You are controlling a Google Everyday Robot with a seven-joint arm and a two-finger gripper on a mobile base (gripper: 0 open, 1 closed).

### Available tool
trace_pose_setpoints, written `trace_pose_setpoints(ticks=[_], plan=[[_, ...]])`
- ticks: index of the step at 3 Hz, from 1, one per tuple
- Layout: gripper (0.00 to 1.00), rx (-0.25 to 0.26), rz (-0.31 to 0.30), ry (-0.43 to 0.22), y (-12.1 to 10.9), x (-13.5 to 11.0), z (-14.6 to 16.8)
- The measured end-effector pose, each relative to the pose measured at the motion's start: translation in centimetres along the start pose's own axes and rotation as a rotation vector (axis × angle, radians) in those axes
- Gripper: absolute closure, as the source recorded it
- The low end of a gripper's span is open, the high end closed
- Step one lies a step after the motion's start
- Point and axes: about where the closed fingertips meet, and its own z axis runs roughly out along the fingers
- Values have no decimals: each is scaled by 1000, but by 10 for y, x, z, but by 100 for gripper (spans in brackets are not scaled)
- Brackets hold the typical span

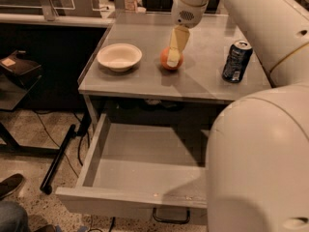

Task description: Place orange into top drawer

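The orange [165,60] sits on the grey cabinet top [145,79], right of the white bowl. My gripper [173,57] reaches down from the arm above and is right at the orange, overlapping its right side. The orange rests on the surface. The top drawer [145,153] is pulled open below the cabinet top, toward the camera. It is grey and shallow, with nothing in it. Its loop handle [171,216] shows at the front. My arm's white body hides the drawer's right part.
A white bowl [119,56] stands left of the orange. A dark soda can [236,61] stands to its right, near the counter's front edge. A black stand and cables [58,158] are on the floor to the left. A shoe [9,185] shows at the bottom left.
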Motion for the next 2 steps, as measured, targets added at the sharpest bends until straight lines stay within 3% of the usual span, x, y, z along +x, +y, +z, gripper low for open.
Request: trace_pose_setpoints(ticks=[2], plan=[[0,-22,55,43,-14,15,38]])
